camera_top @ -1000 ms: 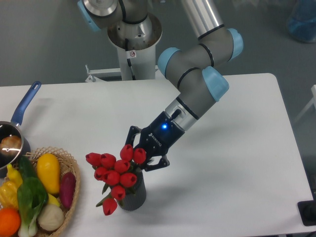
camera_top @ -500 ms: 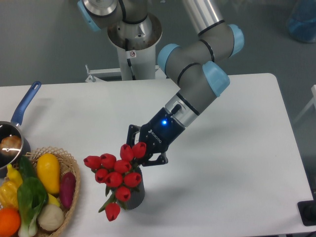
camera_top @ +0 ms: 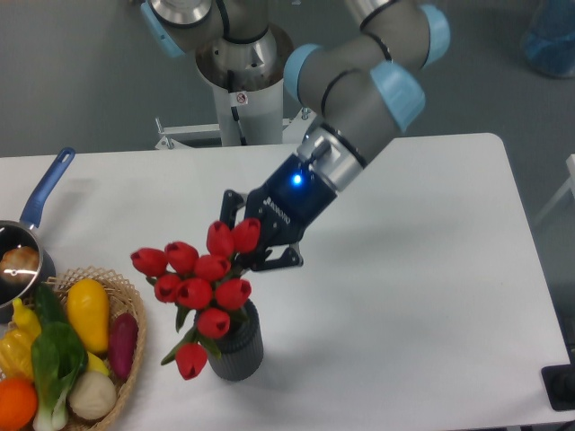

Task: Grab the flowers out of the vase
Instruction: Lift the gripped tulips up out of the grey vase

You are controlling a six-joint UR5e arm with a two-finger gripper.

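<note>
Flowers (camera_top: 199, 287) lifted higher vs. before, gripper (camera_top: 244, 244) clamped on them, above vase (camera_top: 238, 350).

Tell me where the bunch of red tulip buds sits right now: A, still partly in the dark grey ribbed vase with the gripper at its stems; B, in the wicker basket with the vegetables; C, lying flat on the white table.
A: the red tulip buds rise from the dark grey ribbed vase, with the gripper against the top of the bunch.

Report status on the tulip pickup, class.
Gripper shut on flowers. Bunch rising, stems not yet clear of vase. Nothing in the way.
</note>
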